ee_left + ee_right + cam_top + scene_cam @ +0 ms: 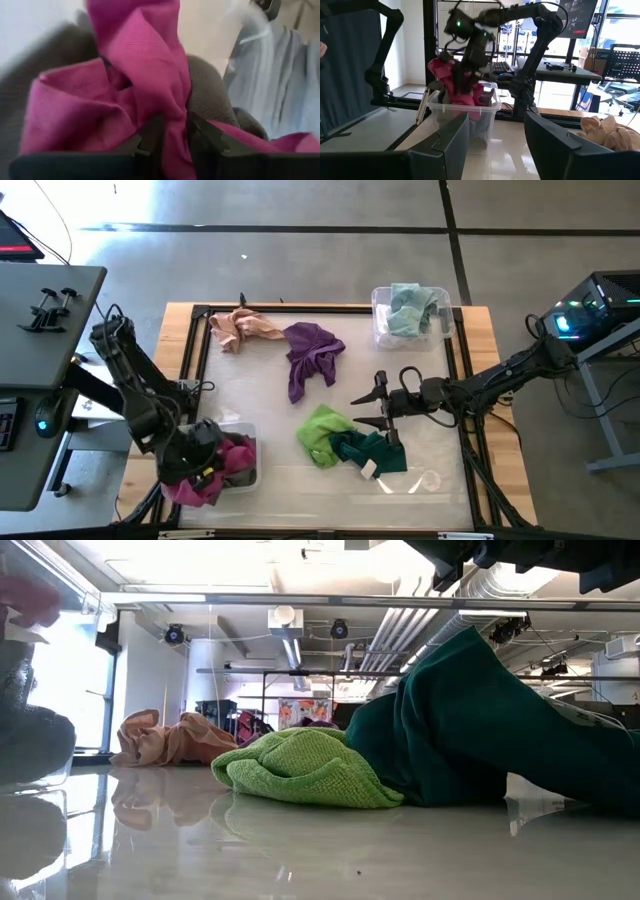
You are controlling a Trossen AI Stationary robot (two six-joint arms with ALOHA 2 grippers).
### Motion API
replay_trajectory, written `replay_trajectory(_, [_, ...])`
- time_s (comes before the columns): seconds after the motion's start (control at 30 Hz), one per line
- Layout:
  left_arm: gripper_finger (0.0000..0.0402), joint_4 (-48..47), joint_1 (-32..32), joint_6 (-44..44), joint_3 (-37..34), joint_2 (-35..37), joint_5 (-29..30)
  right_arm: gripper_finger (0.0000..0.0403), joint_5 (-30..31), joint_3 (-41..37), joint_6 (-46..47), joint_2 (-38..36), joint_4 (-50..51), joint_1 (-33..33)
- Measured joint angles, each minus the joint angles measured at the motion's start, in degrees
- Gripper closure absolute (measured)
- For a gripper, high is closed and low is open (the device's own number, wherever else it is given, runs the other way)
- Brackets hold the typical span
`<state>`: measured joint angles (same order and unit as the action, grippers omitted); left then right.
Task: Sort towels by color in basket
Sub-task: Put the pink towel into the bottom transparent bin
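My left gripper (207, 468) (173, 136) is over the clear bin (244, 432) at the table's near left, shut on a magenta towel (145, 60). Grey cloth (210, 95) lies in that bin under it. My right gripper (374, 410) (496, 142) is open, hovering well above the lime green towel (323, 434) (305, 770) and the dark green towel (372, 452) (480, 730), which lie side by side on the table and touch. A purple towel (313, 355) and a peach-pink towel (244, 328) (165, 740) lie farther back. My left gripper pinches a bunched fold of the magenta towel (174, 125) between its two fingers (150, 137), coming from above. The rest of the towel is heaped loosely in front of the fingers, over the bin's grey cloth and its near-left rim (195, 492).
A second clear bin (378, 300) at the far right corner holds pale teal towels (410, 308). A black frame (300, 308) runs around the white work surface. A ring-like light reflection shows near the dark green towel. The table's middle left (240, 390) is bare.
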<state>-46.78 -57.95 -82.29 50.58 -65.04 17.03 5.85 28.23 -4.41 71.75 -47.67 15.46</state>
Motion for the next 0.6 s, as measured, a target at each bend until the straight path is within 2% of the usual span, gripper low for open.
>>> replay_trajectory(0.1, [0.0341, 7.85, 0.03, -0.18, -5.96, 0.0, -0.12, 0.0217, 0.0, 0.0, -0.11, 0.0, 0.31, 0.0])
replay_trajectory(0.2, [0.0347, 10.0, 0.24, -3.25, -9.43, 0.0, -0.04, 0.0217, 0.0, 0.0, -0.11, -0.02, 0.31, 0.0])
replay_trajectory(0.4, [0.0342, 9.66, 0.26, -6.42, -9.99, 1.38, -0.3, 0.0217, 0.0, 0.0, -0.13, -0.02, 0.44, 0.0])
replay_trajectory(0.6, [0.0319, 11.45, 0.28, -9.53, -10.04, 7.28, -1.5, 0.0217, 0.02, 0.0, -0.12, -0.02, 0.44, 0.0])
